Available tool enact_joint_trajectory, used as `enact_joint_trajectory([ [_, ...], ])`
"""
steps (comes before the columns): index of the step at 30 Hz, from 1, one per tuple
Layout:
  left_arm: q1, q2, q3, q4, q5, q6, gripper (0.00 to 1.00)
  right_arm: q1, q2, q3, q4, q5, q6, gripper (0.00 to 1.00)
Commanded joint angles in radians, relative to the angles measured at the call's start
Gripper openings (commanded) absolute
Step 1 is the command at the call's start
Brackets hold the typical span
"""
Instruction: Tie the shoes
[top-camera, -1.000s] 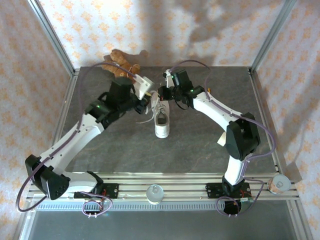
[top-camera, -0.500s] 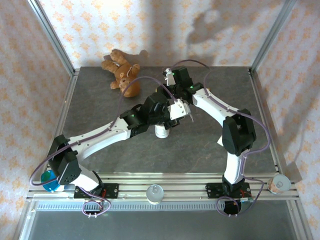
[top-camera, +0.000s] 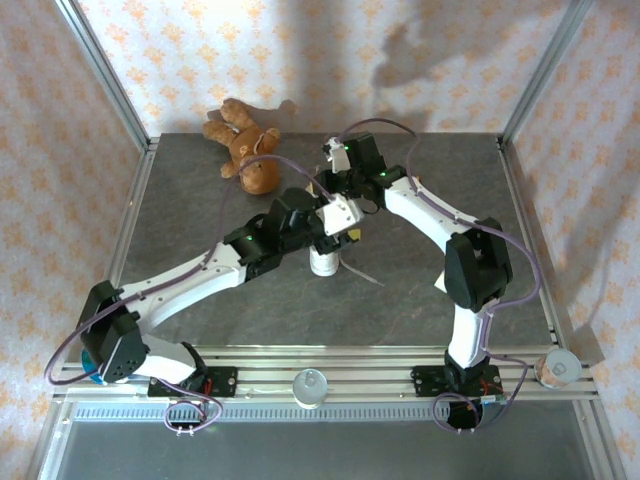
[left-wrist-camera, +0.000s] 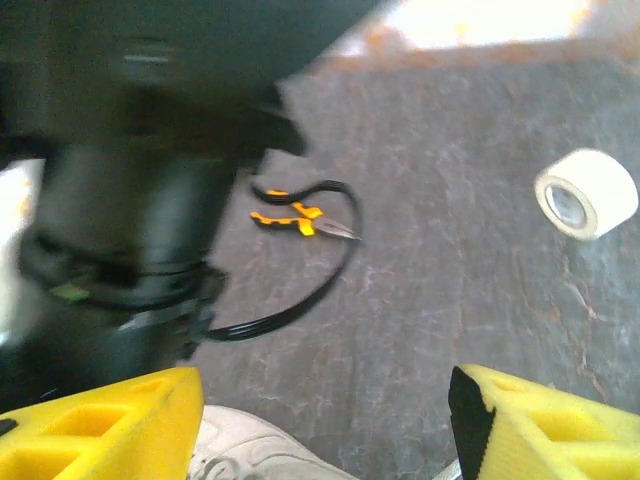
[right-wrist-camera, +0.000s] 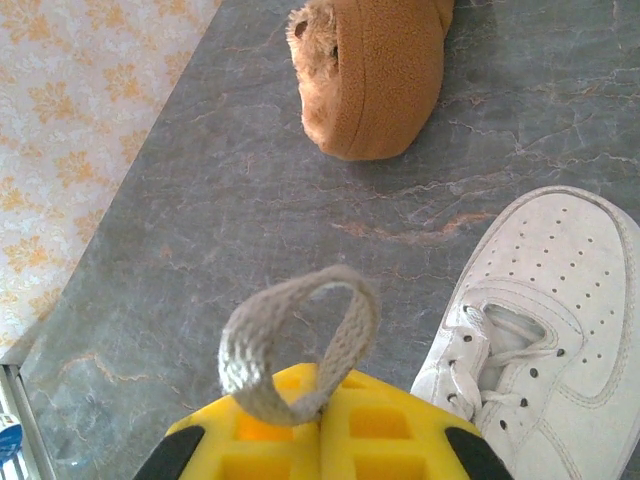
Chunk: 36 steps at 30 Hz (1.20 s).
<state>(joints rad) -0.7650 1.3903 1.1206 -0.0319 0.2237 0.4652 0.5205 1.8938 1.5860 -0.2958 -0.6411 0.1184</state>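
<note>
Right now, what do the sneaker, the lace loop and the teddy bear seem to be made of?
Sneaker: smooth white leather or imitation, matte, with punched toe holes and stitched seams. Lace loop: flat woven fabric, weave visible, greyish-white. Teddy bear: brown short-pile plush, soft and fuzzy at the edges.

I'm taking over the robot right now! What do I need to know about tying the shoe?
Left gripper: jaws open, moving fast, well above the sneaker.
Right gripper: jaws shut on a lace loop.
The sneaker lies mid-table, with the teddy bear off to one side of it.
Done: one loop is made and held.
Left: no finished bow shows. Probably make a second loop, cross the two, and pull tight.
</note>
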Motion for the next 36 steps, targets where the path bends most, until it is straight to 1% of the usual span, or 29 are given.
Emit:
enact_joint_trajectory([
  [1, 0.099, -0.088, -0.05, 0.072, -0.045, -0.187, 0.67, -0.004, -0.048, -0.002, 0.012, -0.021, -0.037, 0.0],
  [2, 0.148, -0.105, -0.071, 0.082, -0.036, -0.256, 0.65, -0.003, -0.05, -0.002, 0.014, -0.03, -0.045, 0.0],
  [5, 0.282, -0.129, -0.135, 0.12, 0.04, -0.38, 0.6, 0.001, -0.059, -0.006, 0.013, -0.051, -0.076, 0.0],
  [7, 0.365, -0.126, -0.177, 0.152, 0.129, -0.431, 0.58, 0.005, -0.069, -0.01, 0.009, -0.055, -0.1, 0.0],
  [10, 0.436, -0.087, -0.231, 0.243, 0.266, -0.455, 0.57, 0.012, -0.083, -0.016, 0.006, -0.057, -0.122, 0.0],
  [12, 0.45, -0.056, -0.263, 0.313, 0.32, -0.454, 0.57, 0.013, -0.089, -0.017, 0.003, -0.05, -0.125, 0.0],
  [16, 0.452, 0.022, -0.315, 0.465, 0.37, -0.476, 0.57, 0.022, -0.097, -0.025, 0.004, -0.049, -0.124, 0.0],
  [21, 0.452, 0.137, -0.325, 0.621, 0.43, -0.502, 0.57, 0.033, -0.096, -0.038, 0.001, -0.043, -0.107, 0.0],
  [23, 0.451, 0.177, -0.315, 0.666, 0.45, -0.516, 0.55, 0.036, -0.096, -0.045, 0.003, -0.042, -0.101, 0.0],
  [28, 0.451, 0.27, -0.275, 0.761, 0.53, -0.558, 0.43, 0.041, -0.099, -0.058, 0.005, -0.02, -0.09, 0.0],
  [32, 0.444, 0.304, -0.263, 0.813, 0.562, -0.58, 0.43, 0.04, -0.098, -0.058, 0.004, 0.002, -0.084, 0.0],
  [36, 0.437, 0.317, -0.25, 0.803, 0.557, -0.576, 0.45, 0.039, -0.096, -0.057, 0.003, 0.007, -0.077, 0.0],
])
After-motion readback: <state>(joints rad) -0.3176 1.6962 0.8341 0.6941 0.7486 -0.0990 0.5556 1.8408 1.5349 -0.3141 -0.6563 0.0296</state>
